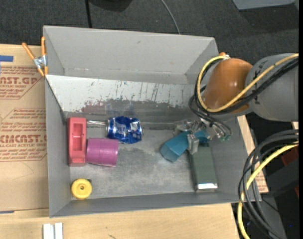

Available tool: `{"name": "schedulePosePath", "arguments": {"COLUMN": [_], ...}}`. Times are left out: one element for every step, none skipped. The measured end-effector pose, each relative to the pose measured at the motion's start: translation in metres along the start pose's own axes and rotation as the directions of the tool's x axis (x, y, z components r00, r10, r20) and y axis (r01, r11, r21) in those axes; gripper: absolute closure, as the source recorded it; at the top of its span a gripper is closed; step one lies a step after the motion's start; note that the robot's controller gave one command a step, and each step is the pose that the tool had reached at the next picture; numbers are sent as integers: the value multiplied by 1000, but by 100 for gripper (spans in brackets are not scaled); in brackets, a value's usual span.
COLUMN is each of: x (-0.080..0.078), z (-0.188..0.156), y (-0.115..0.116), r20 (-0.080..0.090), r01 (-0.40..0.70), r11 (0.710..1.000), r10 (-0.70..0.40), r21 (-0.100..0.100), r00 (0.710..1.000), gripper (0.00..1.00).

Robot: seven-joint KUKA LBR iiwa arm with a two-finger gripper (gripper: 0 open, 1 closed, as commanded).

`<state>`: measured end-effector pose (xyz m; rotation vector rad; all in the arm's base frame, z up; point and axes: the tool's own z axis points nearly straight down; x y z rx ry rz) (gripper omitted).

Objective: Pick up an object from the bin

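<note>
Gripper [193,139] sits low in the right half of the bin [126,59], right against the teal block [173,148] beside a dark slab [203,168]. Looks like the grasp stage; clenched or released, I cannot tell. Next: a secure hold, then a clean lift.

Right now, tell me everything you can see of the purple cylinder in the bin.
The purple cylinder is short and stout, plain magenta-purple with no markings, and looks like smooth plastic. It lies on its side on the bin floor, left of the middle, axis running left to right. Its left end is against the pink block. The crumpled blue can lies close above it; I cannot tell if they touch. The hand is well to its right, clear of it.
</note>
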<state>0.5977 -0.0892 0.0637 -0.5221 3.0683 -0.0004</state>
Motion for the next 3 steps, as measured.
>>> {"name": "schedulePosePath", "arguments": {"x": [-4, -3, -4], "z": [-9, -9, -100], "y": [1, 1, 2], "r20": [6, 8, -1], "r01": [-9, -2, -6], "r11": [1000, 1000, 1000], "r10": [9, 2, 6], "r21": [1, 2, -3], "r00": [1000, 1000, 1000], "gripper": [100, 100, 100]}}
